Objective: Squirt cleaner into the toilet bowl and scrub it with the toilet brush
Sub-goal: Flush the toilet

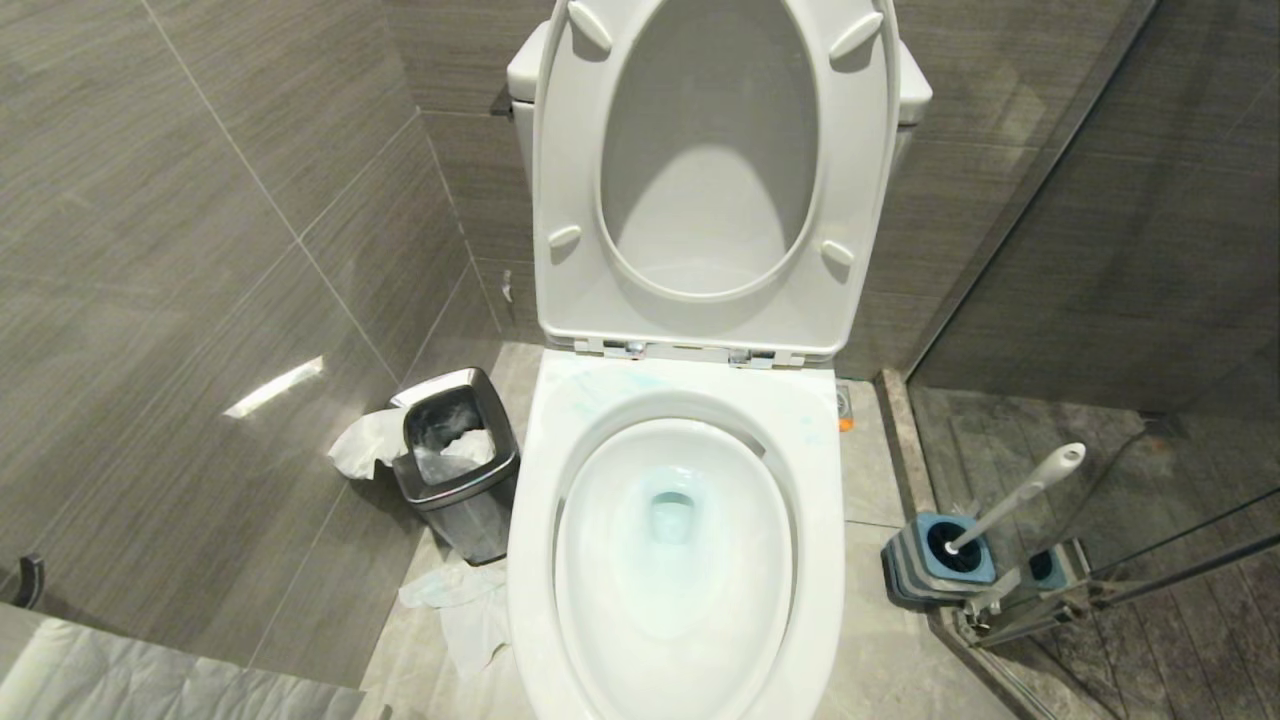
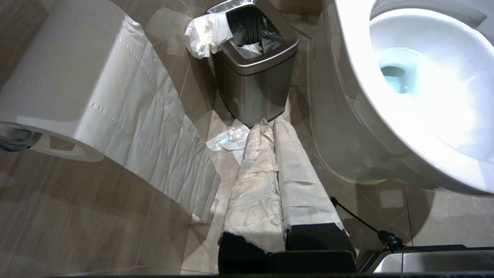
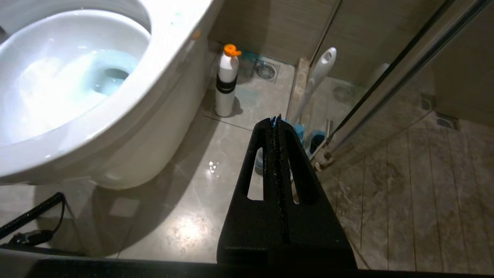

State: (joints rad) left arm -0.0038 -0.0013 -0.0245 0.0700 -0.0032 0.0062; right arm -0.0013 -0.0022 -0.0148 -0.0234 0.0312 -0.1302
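Observation:
The toilet bowl (image 1: 532,520) stands in the middle with its seat and lid raised. Pale teal cleaner (image 1: 672,515) tints the water at the bottom, and faint teal streaks mark the back of the rim. The toilet brush (image 1: 1020,492) stands in its blue-topped holder (image 1: 935,562) on the floor to the bowl's right, handle leaning. My right gripper (image 3: 274,119) is shut and empty above the floor, pointing towards the toilet brush (image 3: 318,75). My left gripper (image 2: 269,122), its fingers wrapped in white paper, is shut and empty left of the toilet bowl (image 2: 347,58). Neither gripper shows in the head view.
A steel waste bin (image 1: 460,470) with tissue hanging out stands left of the bowl, crumpled tissue (image 1: 462,605) on the floor before it. A toilet paper roll (image 2: 77,77) hangs near the left arm. A white, orange-capped bottle (image 3: 227,83) stands to the right of the bowl. A glass shower door (image 3: 386,88) borders the brush.

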